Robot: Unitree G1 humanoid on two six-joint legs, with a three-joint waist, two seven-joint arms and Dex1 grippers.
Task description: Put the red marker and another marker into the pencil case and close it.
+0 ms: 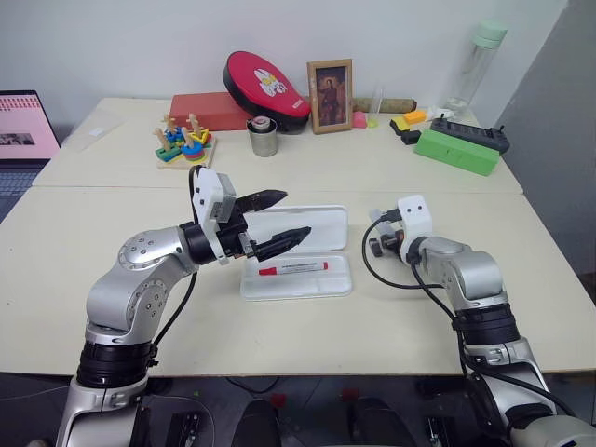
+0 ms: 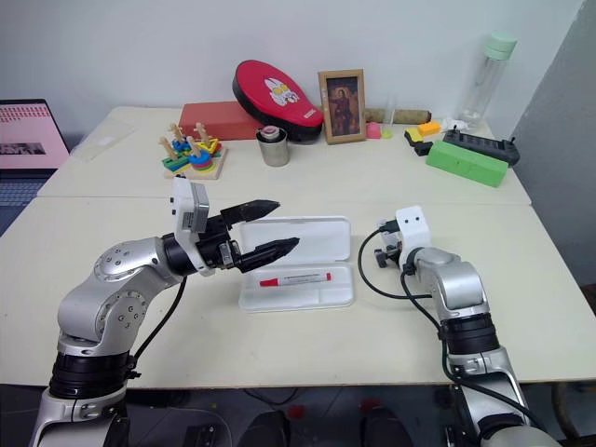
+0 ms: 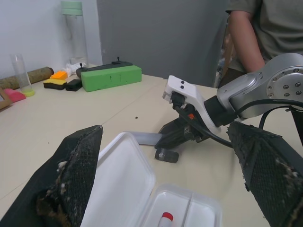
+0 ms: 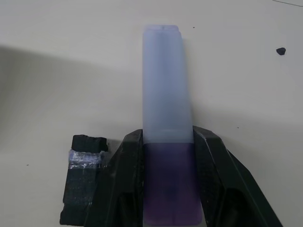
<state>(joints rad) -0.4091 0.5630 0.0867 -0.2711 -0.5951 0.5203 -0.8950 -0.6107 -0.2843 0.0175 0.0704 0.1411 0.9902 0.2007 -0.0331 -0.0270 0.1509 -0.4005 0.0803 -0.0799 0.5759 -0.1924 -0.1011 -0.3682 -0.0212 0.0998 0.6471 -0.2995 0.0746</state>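
Note:
The pencil case (image 1: 321, 224) lies open at the table's middle, its lid (image 3: 123, 184) flat behind the tray. The red marker (image 1: 293, 268) rests in the tray, white barrel with red ends. My left gripper (image 1: 296, 214) hovers open high above the table, holding nothing. To the right of the case the pale purple marker (image 4: 163, 85) lies on the table, and my right gripper (image 4: 166, 135) is shut on its near end, a finger pressed against each side. A small black stub (image 4: 83, 182) sits on the table right beside one finger.
A green box (image 1: 456, 151), a metal cup (image 1: 264, 138), a wooden stacking toy (image 1: 183, 144), a red pad (image 1: 265, 84), a framed picture (image 1: 330, 95) and a bottle (image 1: 477, 65) line the table's far half. A laptop (image 1: 23, 126) is at far left. A person (image 3: 255, 33) stands beyond my right arm.

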